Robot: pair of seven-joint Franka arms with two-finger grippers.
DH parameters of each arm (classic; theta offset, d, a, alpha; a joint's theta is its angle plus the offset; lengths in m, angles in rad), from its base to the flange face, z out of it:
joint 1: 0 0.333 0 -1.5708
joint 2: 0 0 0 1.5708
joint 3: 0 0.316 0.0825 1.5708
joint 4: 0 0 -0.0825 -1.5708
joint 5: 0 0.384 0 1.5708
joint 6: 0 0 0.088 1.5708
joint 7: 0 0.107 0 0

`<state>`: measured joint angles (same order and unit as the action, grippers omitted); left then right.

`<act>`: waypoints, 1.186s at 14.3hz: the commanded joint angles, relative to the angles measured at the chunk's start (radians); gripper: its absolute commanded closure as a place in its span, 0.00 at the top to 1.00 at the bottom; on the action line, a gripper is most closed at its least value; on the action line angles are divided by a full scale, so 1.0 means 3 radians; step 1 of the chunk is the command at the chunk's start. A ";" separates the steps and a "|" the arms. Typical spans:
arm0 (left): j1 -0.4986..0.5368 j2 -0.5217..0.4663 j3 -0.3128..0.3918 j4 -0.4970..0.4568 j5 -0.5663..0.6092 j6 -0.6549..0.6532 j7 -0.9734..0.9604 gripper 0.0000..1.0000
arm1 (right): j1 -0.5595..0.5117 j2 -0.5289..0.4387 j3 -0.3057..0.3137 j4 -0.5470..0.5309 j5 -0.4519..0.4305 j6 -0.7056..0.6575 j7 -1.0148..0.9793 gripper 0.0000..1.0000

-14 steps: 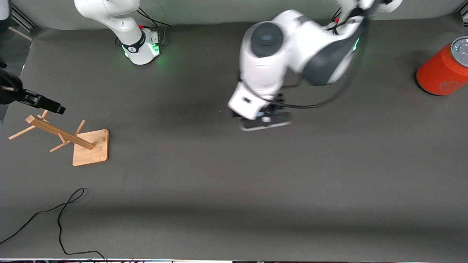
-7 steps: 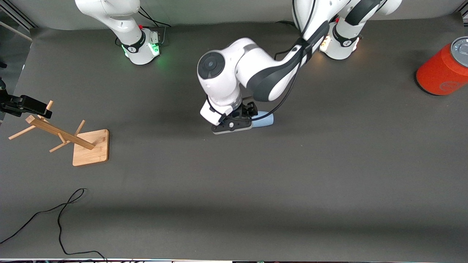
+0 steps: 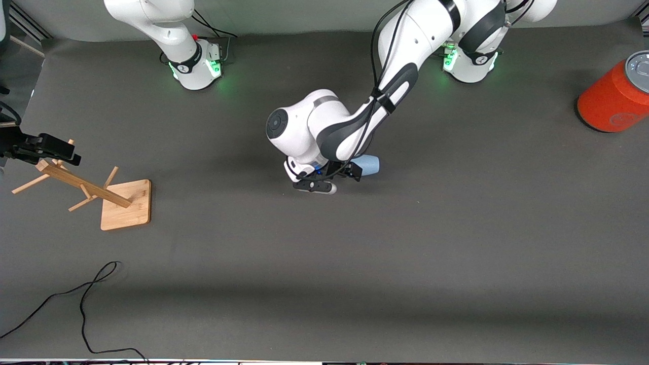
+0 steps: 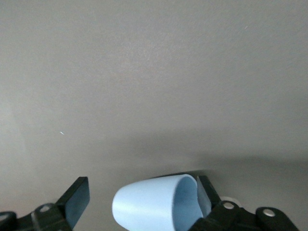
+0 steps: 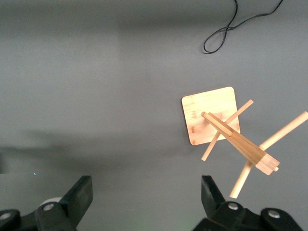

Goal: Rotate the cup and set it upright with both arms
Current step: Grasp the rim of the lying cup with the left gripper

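- The bench (image 3: 456, 263) is covered with a dark grey mat, and all the things lie on it.
- My left arm (image 3: 355, 126) comes from its green-lit base and reaches down to the middle of the bench.
- My right arm (image 3: 167, 35) rises from its own green-lit base, and it waits with its claw at the right arm's end of the bench.
- The orange-red can (image 3: 616, 96) with a grey lid stands at the left arm's end of the bench, well apart from everything else.
- The wooden rack (image 3: 86, 187) stands on a square base near the right arm's end; its pole leans in the front view and thin pegs stick out from it.
- My right claw (image 3: 48, 147) hangs over the top of the rack with its fingers (image 5: 77, 199) spread apart, and it holds nothing. In the right wrist view the rack (image 5: 231, 132) is seen from above, beyond the right-hand finger.
- My left claw (image 3: 337, 177) is low at the cup, and its fingers (image 4: 77, 202) are spread wide, one on each side of the cup. One finger is just beside the rim; I cannot tell if it touches.
- A thin black cable (image 3: 83, 304) lies in loops on the bench, nearer to the front camera than the rack.
- The cup (image 3: 369, 165) is small and pale blue. It lies on its side in the middle of the bench. In the left wrist view the cup (image 4: 149, 204) shows its open mouth toward one finger and its rounded base toward the other finger.
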<state>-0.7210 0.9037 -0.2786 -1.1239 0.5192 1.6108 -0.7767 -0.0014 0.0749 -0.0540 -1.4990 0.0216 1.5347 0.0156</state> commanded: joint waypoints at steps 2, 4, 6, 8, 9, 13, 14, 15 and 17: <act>-0.0031 -0.0026 0.0029 -0.0201 0.0136 -0.0057 0.0079 0.98 | -0.0005 -0.0035 -0.0030 -0.0045 -0.0036 0.0064 -0.0078 1.00; -0.0041 0.0009 0.0029 -0.0257 0.0136 -0.0092 0.0078 0.98 | -0.0097 -0.0035 0.0006 -0.0045 -0.0031 0.0069 -0.0113 1.00; -0.0036 0.0030 0.0029 -0.0314 0.0146 -0.0138 0.0094 0.94 | -0.0087 -0.0035 0.0006 -0.0045 -0.0031 0.0069 -0.0113 1.00; -0.0036 0.0035 0.0029 -0.0349 0.0161 -0.0149 0.0114 0.77 | -0.0067 -0.0035 0.0006 -0.0050 -0.0026 0.0084 -0.0113 1.00; -0.0036 0.0040 0.0029 -0.0350 0.0181 -0.0154 0.0119 0.57 | -0.0062 -0.0035 0.0006 -0.0055 -0.0021 0.0115 -0.0119 1.00; -0.0036 0.0061 0.0029 -0.0350 0.0207 -0.0154 0.0135 0.09 | -0.0062 -0.0035 0.0001 -0.0081 -0.0016 0.0130 -0.0119 1.00; -0.0036 0.0061 0.0029 -0.0350 0.0207 -0.0154 0.0140 0.00 | -0.0062 -0.0035 0.0001 -0.0081 -0.0016 0.0130 -0.0119 1.00; -0.0031 0.0061 0.0029 -0.0350 0.0207 -0.0154 0.0145 0.00 | -0.0062 -0.0040 -0.0004 -0.0076 -0.0016 0.0130 -0.0119 1.00; -0.0031 0.0056 0.0029 -0.0344 0.0227 -0.0159 0.0150 0.00 | -0.0062 -0.0040 -0.0014 -0.0081 -0.0016 0.0130 -0.0119 1.00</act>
<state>-0.7210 0.9182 -0.2775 -1.2311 0.5743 1.5577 -0.7367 -0.0202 0.0755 -0.0541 -1.5060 0.0198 1.5550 0.0033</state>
